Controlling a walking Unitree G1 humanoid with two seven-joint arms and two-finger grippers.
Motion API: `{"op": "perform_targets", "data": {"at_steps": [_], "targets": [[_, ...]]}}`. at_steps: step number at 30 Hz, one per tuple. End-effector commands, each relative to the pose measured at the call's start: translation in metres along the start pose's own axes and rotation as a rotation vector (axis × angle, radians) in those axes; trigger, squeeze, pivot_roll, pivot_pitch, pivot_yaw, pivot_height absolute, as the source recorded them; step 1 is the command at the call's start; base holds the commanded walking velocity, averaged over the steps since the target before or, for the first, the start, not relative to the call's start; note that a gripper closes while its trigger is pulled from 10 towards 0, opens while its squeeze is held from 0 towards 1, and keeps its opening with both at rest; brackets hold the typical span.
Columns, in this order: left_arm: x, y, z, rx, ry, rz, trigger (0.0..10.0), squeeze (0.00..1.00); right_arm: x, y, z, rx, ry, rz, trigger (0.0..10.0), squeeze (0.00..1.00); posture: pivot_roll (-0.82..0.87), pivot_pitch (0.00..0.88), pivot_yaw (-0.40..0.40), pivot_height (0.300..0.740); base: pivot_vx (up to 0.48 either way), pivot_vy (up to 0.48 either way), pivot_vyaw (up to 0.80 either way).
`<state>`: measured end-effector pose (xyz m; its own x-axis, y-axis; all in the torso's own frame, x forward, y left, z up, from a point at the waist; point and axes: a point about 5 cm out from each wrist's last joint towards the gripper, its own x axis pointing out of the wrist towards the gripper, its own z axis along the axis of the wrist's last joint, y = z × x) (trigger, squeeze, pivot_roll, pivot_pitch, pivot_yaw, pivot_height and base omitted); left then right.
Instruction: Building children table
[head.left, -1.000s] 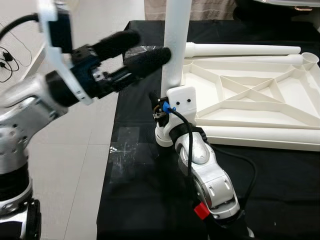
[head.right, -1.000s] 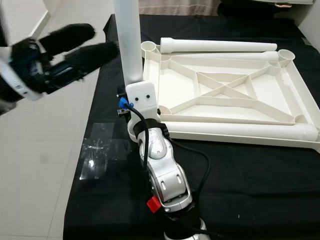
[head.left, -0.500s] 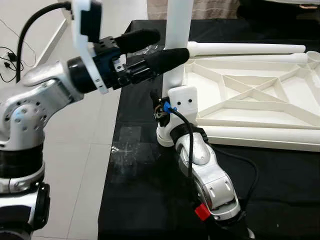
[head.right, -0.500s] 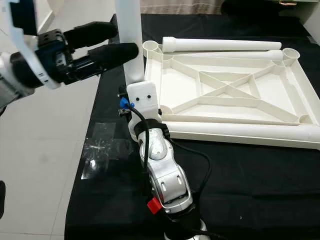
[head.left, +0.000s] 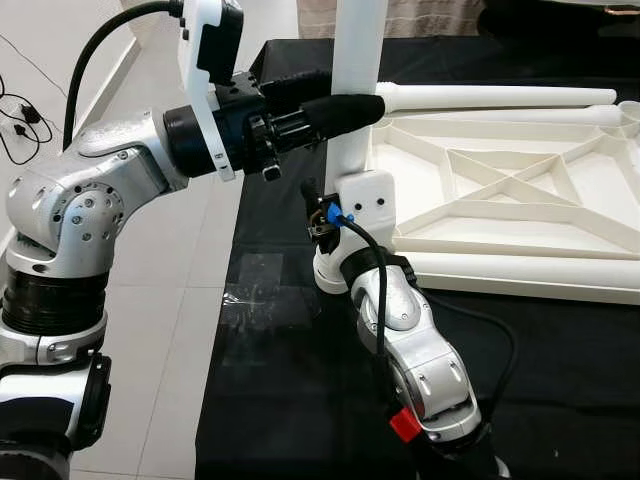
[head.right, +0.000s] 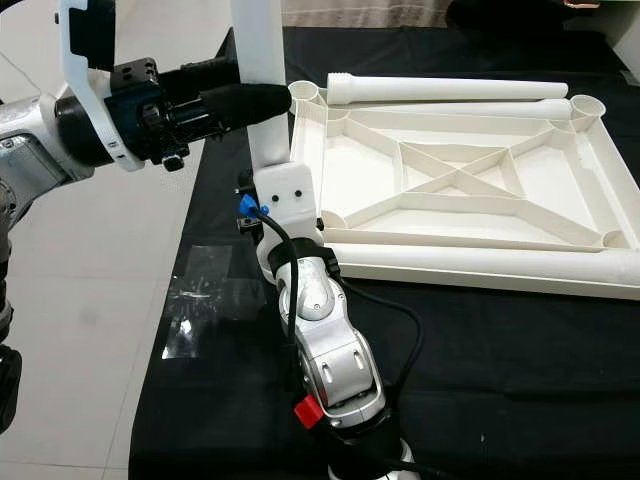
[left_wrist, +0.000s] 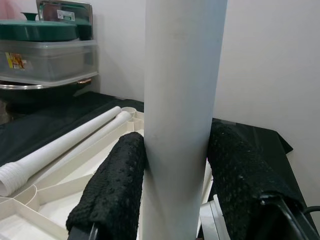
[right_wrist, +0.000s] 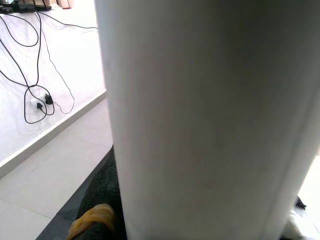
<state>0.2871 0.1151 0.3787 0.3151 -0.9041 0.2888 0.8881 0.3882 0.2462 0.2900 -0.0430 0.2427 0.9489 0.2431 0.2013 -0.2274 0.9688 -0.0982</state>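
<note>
The left gripper (left_wrist: 175, 200) was clamped around the upright table leg (head.left: 357, 60), a pad on each side. Below it the right gripper (head.left: 330, 215) probably gripped the same leg, fingers hidden. Beside them lay the tabletop (head.right: 460, 180); bringing the leg plumb over its corner socket should seat it cleanly.

My arms: silver jointed shells, black bands. Left claw (head.left: 335, 98): long black textured fingers (left_wrist: 112, 192), white wrist plate, black cable. Right arm: blue clip, red tab, black cable.
</note>
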Motion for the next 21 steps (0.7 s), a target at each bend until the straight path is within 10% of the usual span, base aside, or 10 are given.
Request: {"op": "perform_targets", "data": {"at_steps": [1, 8, 9, 17, 21], "targets": [[0.002, 0.000, 0.002, 0.019, -0.007, -0.005, 0.0, 0.00, -0.002, -0.010, -0.033, -0.007, 0.173, -0.071, 10.0, 0.00, 0.09, 0.291, 0.023, 0.740, 0.000, 0.000, 0.00], [0.002, -0.001, 0.001, 0.028, -0.008, -0.024, 0.0, 0.00, -0.001, -0.010, -0.030, -0.003, 0.158, -0.068, 10.0, 0.05, 0.09, 0.289, 0.024, 0.740, 0.000, 0.000, 0.00], [0.003, -0.001, 0.001, 0.028, -0.009, -0.026, 0.0, 0.00, -0.001, -0.010, -0.030, 0.001, 0.154, -0.068, 10.0, 1.00, 0.09, 0.289, 0.024, 0.740, 0.000, 0.000, 0.00], [0.004, -0.003, 0.005, 0.034, -0.019, -0.041, 0.0, 0.00, 0.006, -0.012, -0.014, 0.062, 0.070, 0.013, 10.0, 1.00, 0.09, 0.287, 0.030, 0.740, 0.000, 0.000, 0.00], [0.004, -0.004, 0.006, 0.035, -0.025, -0.054, 0.0, 0.00, 0.020, -0.037, 0.012, 0.081, -0.081, 0.097, 10.0, 1.00, 0.09, 0.283, 0.034, 0.740, 0.000, 0.000, 0.00]]}}
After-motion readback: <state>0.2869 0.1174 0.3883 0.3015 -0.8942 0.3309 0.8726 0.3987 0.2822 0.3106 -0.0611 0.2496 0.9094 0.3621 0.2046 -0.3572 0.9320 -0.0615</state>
